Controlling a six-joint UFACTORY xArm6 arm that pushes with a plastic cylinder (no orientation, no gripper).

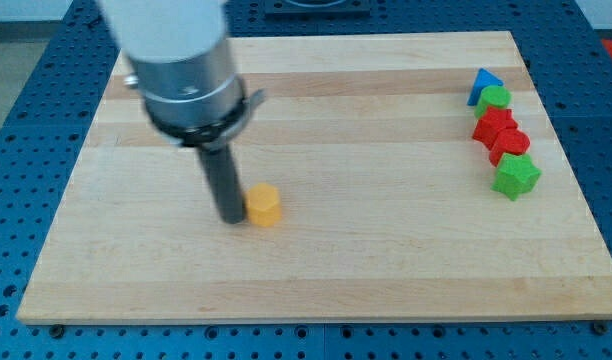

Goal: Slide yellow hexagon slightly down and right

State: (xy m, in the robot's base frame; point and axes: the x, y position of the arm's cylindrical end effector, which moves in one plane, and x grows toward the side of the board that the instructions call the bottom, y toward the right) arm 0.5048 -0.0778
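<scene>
The yellow hexagon (pixel 263 205) lies on the wooden board (pixel 316 270), left of the middle. My tip (pixel 232 219) stands right beside the hexagon's left side, touching it or nearly so. The dark rod rises from there to the grey arm body at the view's top left.
A cluster of blocks lies at the view's right: a blue triangle (pixel 483 82), a green round block (pixel 496 98), two red blocks (pixel 493 126) (pixel 509 145) and a green star (pixel 515 176). A blue perforated table (pixel 26 150) surrounds the board.
</scene>
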